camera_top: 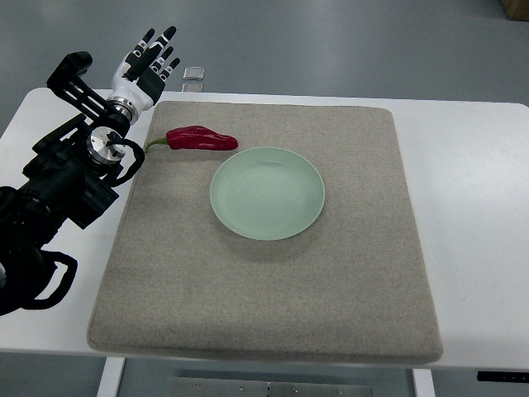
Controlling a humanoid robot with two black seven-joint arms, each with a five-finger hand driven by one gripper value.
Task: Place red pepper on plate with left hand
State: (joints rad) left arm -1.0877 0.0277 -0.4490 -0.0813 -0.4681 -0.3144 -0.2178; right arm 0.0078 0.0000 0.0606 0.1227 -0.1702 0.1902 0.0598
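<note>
Red pepper (201,139): lies on the grey mat (331,314) near its far-left corner, long axis roughly left to right, stem toward the left edge, tip just beside the far-left rim of the pale green plate (248,223) but apart from it. Left hand (149,66): empty, fingers spread and pointing away, beyond the mat's far-left corner, with the pepper lying nearer the robot and slightly right of it. Right hand out of view; the mat around pepper and plate is bare, so open room for a reach from the left.
</note>
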